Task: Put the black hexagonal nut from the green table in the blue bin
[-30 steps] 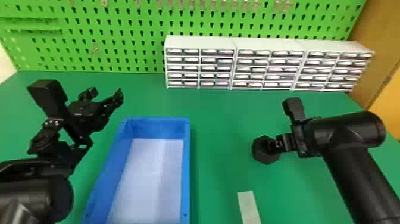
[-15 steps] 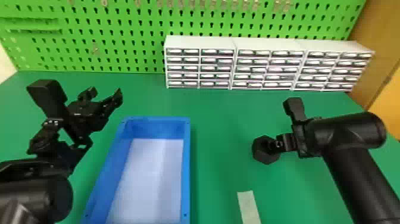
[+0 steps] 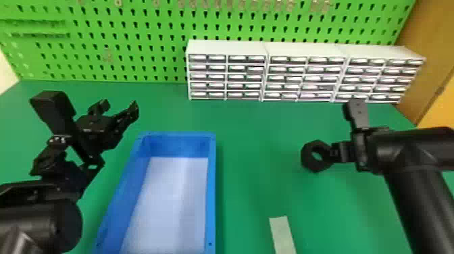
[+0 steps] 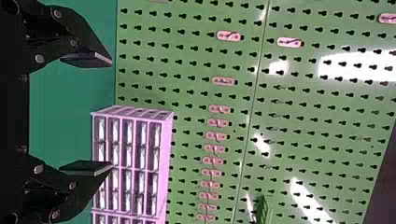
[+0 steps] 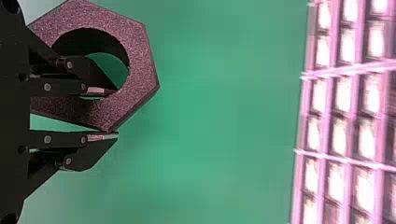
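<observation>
Right tool (image 3: pixel 334 152) pinching black hexagonal nut (image 3: pixel 306 158), one finger through hole; left tool (image 3: pixel 119 107) spread, near blue bin (image 3: pixel 211 189).

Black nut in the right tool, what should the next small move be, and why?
I'd ease the right tool a little to the left, keeping its grip. The nut looks pinched by its wall, one finger through the hole and one outside, and it sits to the right of the blue bin, not yet over it.
</observation>
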